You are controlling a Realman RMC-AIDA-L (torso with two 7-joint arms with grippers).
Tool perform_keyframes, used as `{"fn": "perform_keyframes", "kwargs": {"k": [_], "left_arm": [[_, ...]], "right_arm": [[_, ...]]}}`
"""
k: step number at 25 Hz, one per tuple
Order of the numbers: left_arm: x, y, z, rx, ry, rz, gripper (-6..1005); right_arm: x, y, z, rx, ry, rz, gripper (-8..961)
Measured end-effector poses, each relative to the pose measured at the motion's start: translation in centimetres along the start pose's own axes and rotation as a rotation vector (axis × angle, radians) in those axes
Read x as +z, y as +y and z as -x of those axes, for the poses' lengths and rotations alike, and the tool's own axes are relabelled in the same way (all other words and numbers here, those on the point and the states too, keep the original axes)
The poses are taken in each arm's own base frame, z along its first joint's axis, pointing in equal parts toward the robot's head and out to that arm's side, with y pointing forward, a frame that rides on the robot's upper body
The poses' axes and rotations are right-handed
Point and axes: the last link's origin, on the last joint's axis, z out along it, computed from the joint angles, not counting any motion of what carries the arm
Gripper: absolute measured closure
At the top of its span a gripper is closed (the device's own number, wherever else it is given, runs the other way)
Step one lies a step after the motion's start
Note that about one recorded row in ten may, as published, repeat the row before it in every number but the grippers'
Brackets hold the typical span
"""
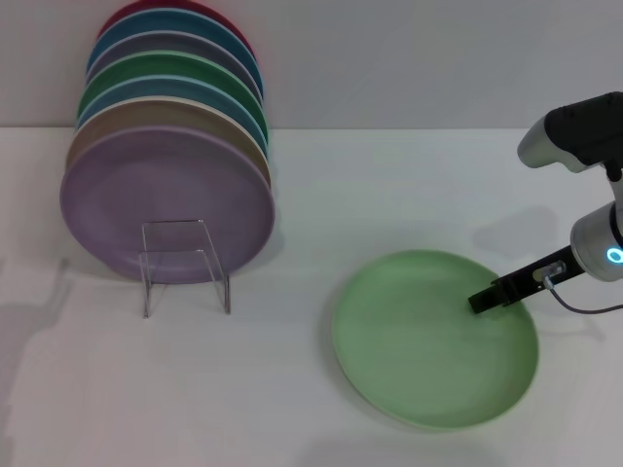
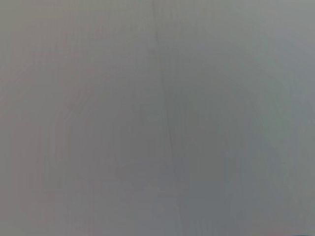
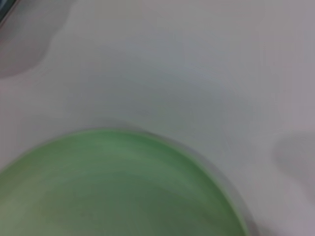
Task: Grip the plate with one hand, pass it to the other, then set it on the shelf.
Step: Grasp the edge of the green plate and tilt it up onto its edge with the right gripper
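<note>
The pale mint-green plate (image 1: 434, 340) lies flat on the white table at the front right. My right gripper (image 1: 484, 301) reaches in from the right, its dark tip over the plate's right part, just inside the rim. The right wrist view shows the plate (image 3: 113, 189) close below, with bare table beyond it. My left gripper is out of view; its wrist view shows only a blank grey surface.
A metal wire rack (image 1: 183, 255) at the back left holds a row of several upright coloured plates, with a lilac plate (image 1: 165, 206) in front. A wall runs behind the table.
</note>
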Motion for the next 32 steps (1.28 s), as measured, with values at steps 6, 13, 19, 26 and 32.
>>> {"fn": "perform_keyframes", "kwargs": {"k": [6,13,19,26,32], "left_arm": [[0.1,0.0,0.0,-0.001,-0.002,0.001,185],[0.1,0.0,0.1,0.0,-0.006,0.001,185],[0.1,0.0,0.1,0.001,-0.005,0.001,185],[0.0,-0.1,0.0,0.001,-0.002,0.0,185],[0.0,0.0,-0.1,0.001,0.003,0.004,186]], "right_arm": [[0.0,0.5,0.2,-0.03,0.001,-0.003,497],[0.0,0.7,0.5,-0.045,-0.003,-0.005,674],[-0.7,0.9,0.9,-0.056,-0.035,-0.009,827],[-0.9,1.1,1.0,-0.054,-0.056,0.004,871],[-2.1,1.3,1.4,-0.062,-0.12,0.027,906]]}}
